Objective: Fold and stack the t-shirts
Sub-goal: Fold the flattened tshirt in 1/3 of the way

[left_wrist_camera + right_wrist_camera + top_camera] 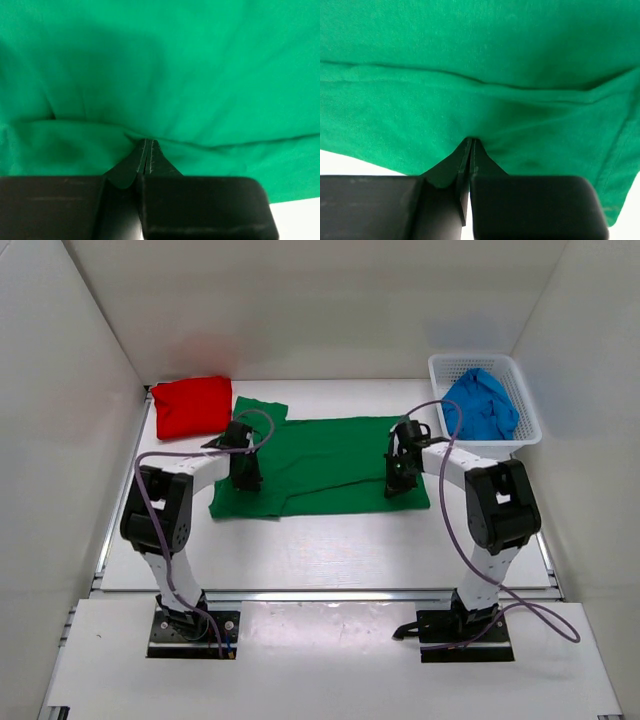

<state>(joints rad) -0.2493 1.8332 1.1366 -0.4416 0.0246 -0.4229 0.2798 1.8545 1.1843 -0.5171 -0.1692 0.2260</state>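
Note:
The green t-shirt point(325, 460) lies spread on the table's middle. My left gripper point(247, 480) is down on its left part, jaws shut on a pinch of the green cloth point(165, 75). My right gripper point(398, 483) is down on its right part near the front hem, jaws shut on the green cloth point(480, 65). The red t-shirt point(192, 405) lies folded at the back left. The blue t-shirt point(482, 405) lies crumpled in the white basket point(528, 400) at the back right.
White walls close in the table on the left, back and right. Bare white table point(330, 550) lies between the green shirt and the arm bases. Purple cables loop off both arms.

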